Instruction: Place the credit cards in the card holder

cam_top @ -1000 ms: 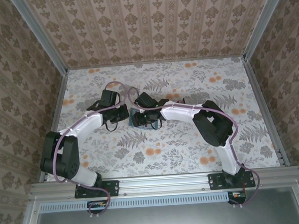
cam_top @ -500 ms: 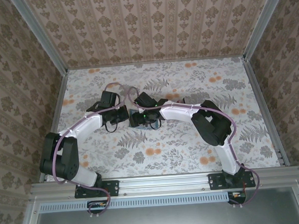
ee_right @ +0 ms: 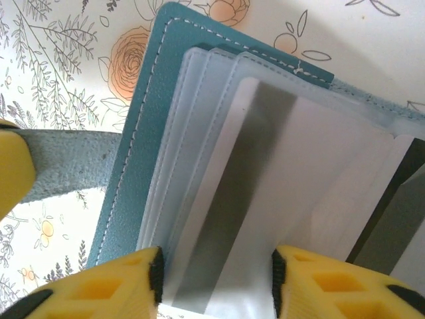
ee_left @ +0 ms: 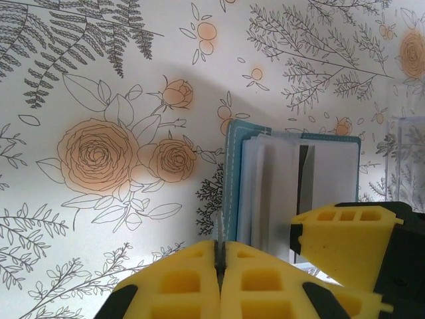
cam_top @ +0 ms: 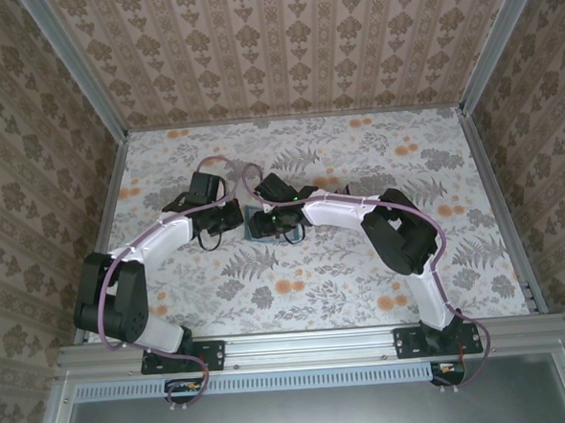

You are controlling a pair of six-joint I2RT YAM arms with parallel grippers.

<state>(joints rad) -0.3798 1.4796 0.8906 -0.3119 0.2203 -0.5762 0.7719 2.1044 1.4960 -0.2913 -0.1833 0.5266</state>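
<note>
Left jaws clamped on stitched teal card holder (ee_right: pixel 141 123), right jaws apart over pale credit card (ee_right: pixel 319 166)

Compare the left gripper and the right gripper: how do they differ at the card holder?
The left gripper is shut, pinching the card holder's grey strap; the right gripper has its jaws apart. The left gripper sits at the holder's edge; the right gripper sits over its clear sleeves. Both have yellow fingers.

bright diffuse light, soft grey shadows, wrist views blurred up close, top view sharp
</note>
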